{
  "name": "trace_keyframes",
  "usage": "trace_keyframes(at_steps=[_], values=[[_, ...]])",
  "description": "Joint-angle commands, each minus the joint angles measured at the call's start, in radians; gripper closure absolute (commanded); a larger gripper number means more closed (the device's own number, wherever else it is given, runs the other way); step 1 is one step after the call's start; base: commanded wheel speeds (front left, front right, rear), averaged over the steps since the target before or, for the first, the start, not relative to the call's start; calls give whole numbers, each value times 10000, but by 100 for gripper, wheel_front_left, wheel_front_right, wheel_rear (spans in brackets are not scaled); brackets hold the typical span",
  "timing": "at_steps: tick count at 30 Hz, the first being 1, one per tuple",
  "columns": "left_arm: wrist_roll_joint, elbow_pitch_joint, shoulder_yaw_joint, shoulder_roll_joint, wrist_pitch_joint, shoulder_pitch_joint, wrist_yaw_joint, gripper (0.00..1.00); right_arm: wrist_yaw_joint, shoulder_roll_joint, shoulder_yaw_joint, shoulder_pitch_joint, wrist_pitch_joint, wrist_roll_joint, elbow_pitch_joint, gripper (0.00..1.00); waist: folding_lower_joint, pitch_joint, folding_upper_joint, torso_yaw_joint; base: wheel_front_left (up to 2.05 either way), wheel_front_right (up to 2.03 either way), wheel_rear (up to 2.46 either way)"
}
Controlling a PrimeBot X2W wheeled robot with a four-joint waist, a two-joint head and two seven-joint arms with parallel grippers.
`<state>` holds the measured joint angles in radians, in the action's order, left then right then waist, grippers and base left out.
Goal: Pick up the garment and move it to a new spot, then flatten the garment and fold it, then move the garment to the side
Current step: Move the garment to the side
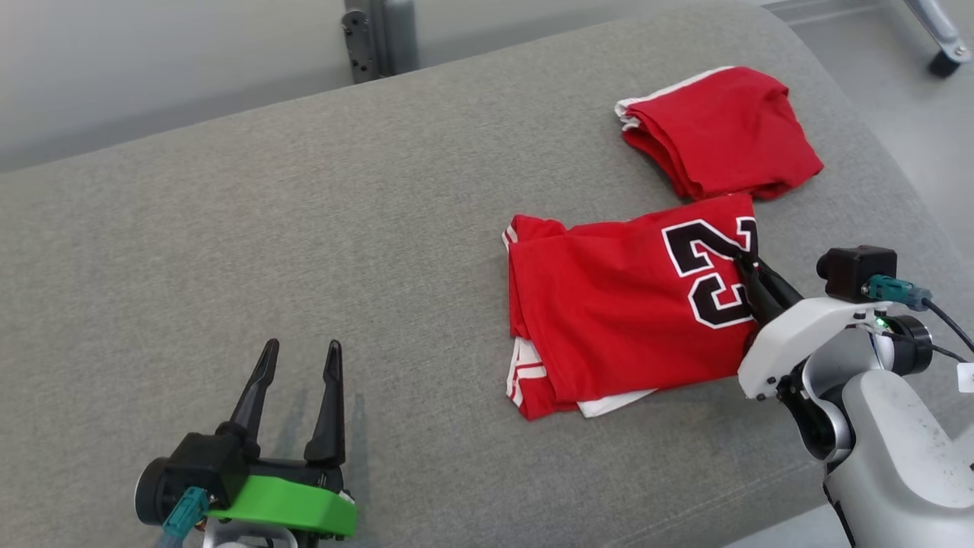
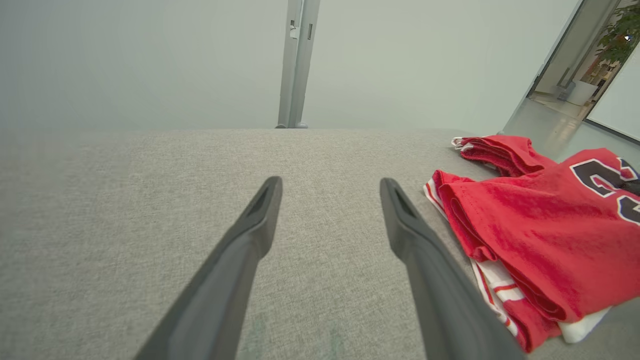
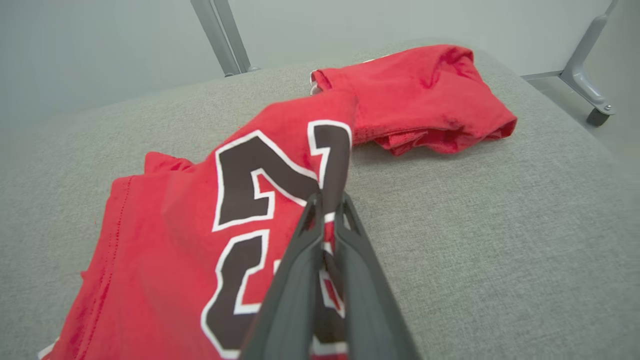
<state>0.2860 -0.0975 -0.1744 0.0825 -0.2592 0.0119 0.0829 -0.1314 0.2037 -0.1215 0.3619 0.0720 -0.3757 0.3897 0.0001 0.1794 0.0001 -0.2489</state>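
Note:
A folded red jersey (image 1: pixel 616 304) with a black and white number lies on the grey cushion, right of centre. My right gripper (image 1: pixel 742 259) is shut on the jersey's right edge, pinching the cloth at the number (image 3: pixel 327 200) and lifting that edge a little. The jersey (image 2: pixel 545 235) reaches the left wrist view's right side. My left gripper (image 1: pixel 299 350) stands open at the lower left, well apart from the jersey, with only bare cushion between its fingers (image 2: pixel 265 205).
A second folded red garment (image 1: pixel 719 129) lies behind the jersey near the cushion's far right edge (image 3: pixel 425 95). The grey cushion (image 1: pixel 304 228) is wide and bare to the left. Metal frame posts (image 1: pixel 377 38) and a caster leg (image 1: pixel 943 46) stand beyond it.

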Motion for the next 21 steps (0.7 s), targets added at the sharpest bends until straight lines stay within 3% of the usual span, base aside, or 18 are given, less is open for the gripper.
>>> trace_keyframes(at_steps=[1,21], values=[[-150,6,-10,133,-6,208,21,0,15,-58,21,259,-67,40,-62,100,-1,698,-1,-897,0,0,0],[15,49,-126,160,-34,509,-97,0,13,220,499,3043,123,301,394,100,-1,1033,-1,547,0,0,0]])
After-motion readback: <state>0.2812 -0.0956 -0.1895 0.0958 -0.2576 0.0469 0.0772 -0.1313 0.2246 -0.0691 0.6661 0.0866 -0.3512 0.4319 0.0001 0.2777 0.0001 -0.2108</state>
